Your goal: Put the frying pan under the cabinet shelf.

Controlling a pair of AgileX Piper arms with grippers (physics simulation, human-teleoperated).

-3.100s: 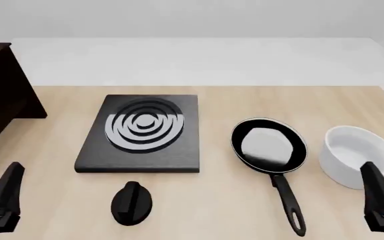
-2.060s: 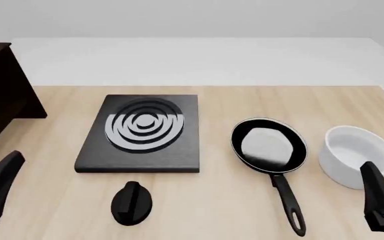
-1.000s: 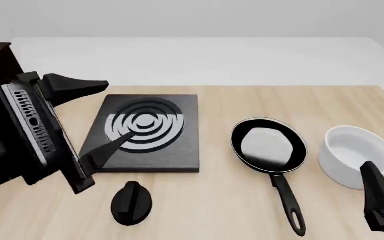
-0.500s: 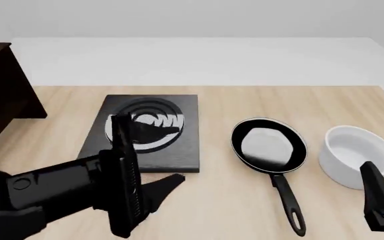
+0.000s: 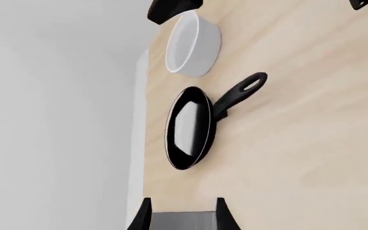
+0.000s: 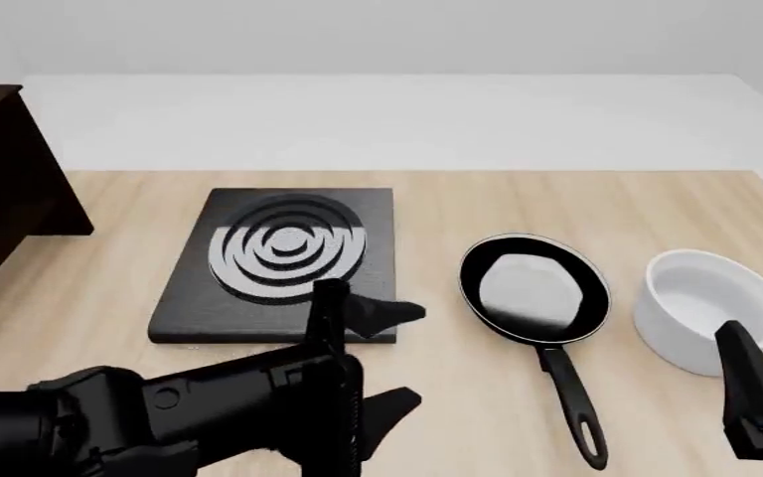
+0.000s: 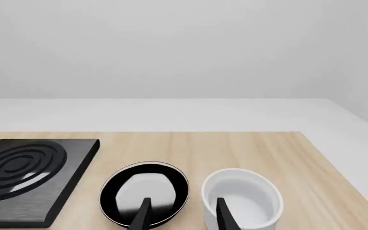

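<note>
A simulated tabletop scene with 2 robot arms. The frying pan lies flat on the pale wooden table, ahead of the left gripper and well apart from it, with its long black handle pointing back toward the arms. The left gripper's jaws are spread and hold nothing. The right gripper rests low at the near edge of the table, its jaws also spread and empty, with the pan and a white bowl just beyond them. The pan looks rigid, smooth and fairly light, likely slippery at its glossy rim, so the narrow handle seems the surest place to pinch it. A black square plate with grey rings sits beside the left jaws. The cabinet shelf, dark brown, stands at the far left, well away from both grippers. The walls behind are plain pale grey.
</note>
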